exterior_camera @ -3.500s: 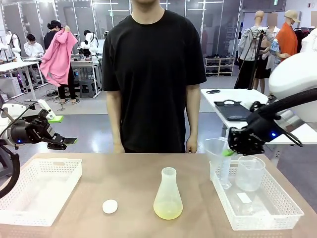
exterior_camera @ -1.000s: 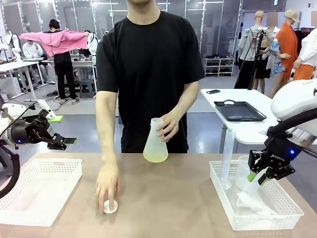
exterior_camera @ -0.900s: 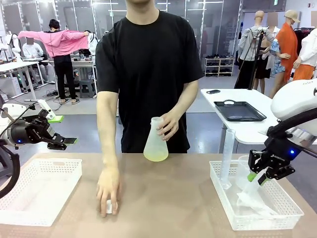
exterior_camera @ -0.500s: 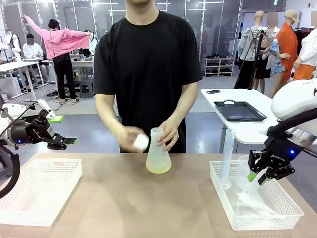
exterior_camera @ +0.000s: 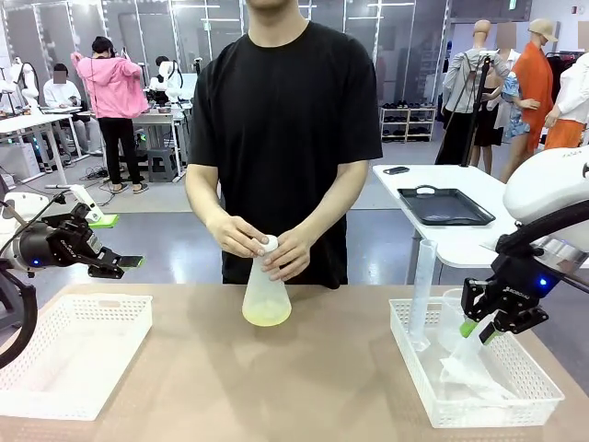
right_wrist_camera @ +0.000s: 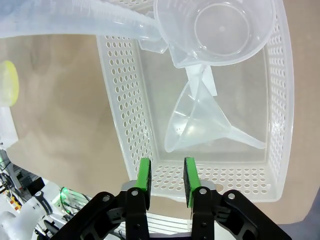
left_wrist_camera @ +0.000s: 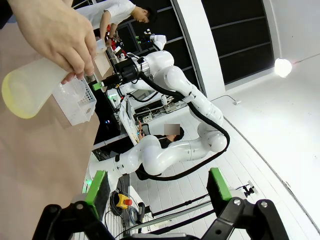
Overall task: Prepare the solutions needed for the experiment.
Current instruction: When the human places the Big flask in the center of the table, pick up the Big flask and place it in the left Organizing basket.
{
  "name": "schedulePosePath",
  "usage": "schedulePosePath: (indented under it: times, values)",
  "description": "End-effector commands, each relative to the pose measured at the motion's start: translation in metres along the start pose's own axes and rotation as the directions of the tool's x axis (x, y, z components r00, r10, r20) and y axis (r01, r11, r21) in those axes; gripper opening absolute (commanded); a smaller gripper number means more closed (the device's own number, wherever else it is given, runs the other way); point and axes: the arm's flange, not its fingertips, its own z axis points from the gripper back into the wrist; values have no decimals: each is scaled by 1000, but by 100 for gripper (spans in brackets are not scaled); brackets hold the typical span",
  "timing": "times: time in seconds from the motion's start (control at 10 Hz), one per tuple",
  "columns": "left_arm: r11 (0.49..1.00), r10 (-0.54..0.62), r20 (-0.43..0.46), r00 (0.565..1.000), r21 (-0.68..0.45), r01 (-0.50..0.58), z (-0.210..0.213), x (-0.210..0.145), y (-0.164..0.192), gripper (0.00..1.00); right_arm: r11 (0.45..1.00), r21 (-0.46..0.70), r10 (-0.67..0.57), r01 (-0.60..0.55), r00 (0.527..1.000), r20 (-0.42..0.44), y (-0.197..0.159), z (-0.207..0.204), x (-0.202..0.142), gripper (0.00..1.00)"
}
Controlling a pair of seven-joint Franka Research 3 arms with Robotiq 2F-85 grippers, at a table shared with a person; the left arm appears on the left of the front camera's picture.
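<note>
One flask (exterior_camera: 266,293) of solutions (exterior_camera: 266,316), person's hands (exterior_camera: 291,259) fitting cap (exterior_camera: 268,243); loose seating risks spillage. Left gripper (left_wrist_camera: 157,182) splayed, right gripper (right_wrist_camera: 166,175) narrowed, both empty.

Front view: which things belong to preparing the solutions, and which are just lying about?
In the job now:
- flask of pale yellow solution, held above the table
- white cap at the flask's mouth
- person's hands at its neck

Idle:
- funnel, beaker and graduated cylinder, all in the right basket
- left basket
</note>
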Motion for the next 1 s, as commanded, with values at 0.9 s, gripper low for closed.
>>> schedulePosePath:
  times: [0.9]
  values:
    - [1000, -8, -1, 1000, -1, 8, -1, 1, -1, 100, 628, 762, 298, -158, 953, -48, -28, 26, -10, 36]
